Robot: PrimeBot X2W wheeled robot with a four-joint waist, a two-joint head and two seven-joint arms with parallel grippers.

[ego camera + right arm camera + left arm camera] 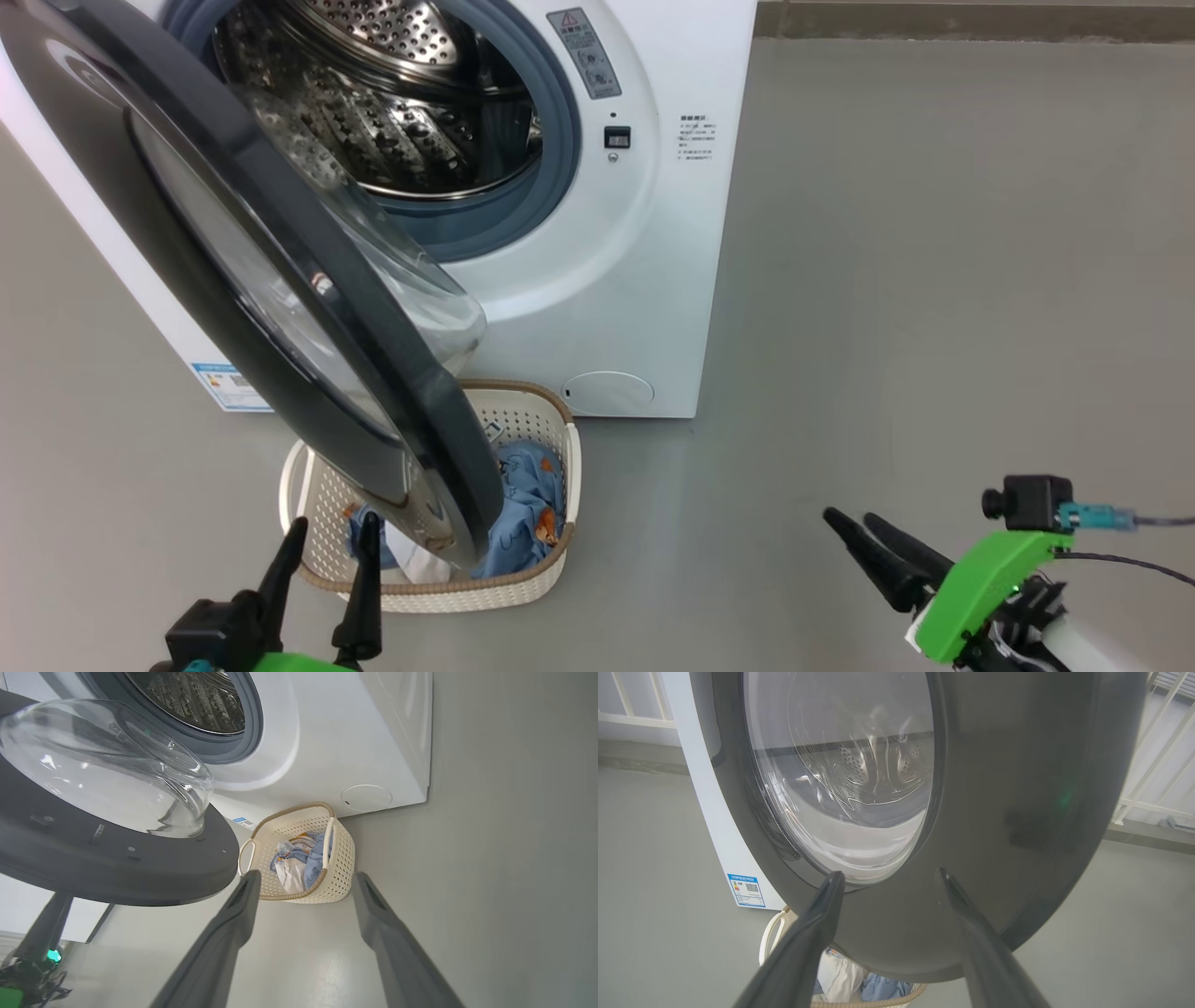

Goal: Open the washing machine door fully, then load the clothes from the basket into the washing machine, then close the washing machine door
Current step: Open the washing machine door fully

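Now the large round washing machine door [308,308], with its wide glossy black rim and bulging clear glass bowl, stands swung partway out from the big white front-loading washing machine [653,233]. Behind it the grey rubber gasket [553,103] and the perforated steel drum [401,93] are exposed. In the head view the door's lower edge hangs over the small cream-white perforated plastic basket [523,420] with a brown woven-look rim. The basket sits on the grey floor [934,280] just in front of the machine, below the door opening. Soft light-blue clothes [527,509] with small orange-brown prints and some white cloth lie inside it. A small blue label sticker [229,385] shows low on the machine's front, left of the basket.

The left fingers [283,569] are spread wide and hold nothing. They point up at the door's outer black face near its bottom, and I cannot tell whether the tips touch it. The right fingers [873,565] are also spread wide and empty. They hover over bare floor well apart from the basket, and in the right wrist view they point toward it.
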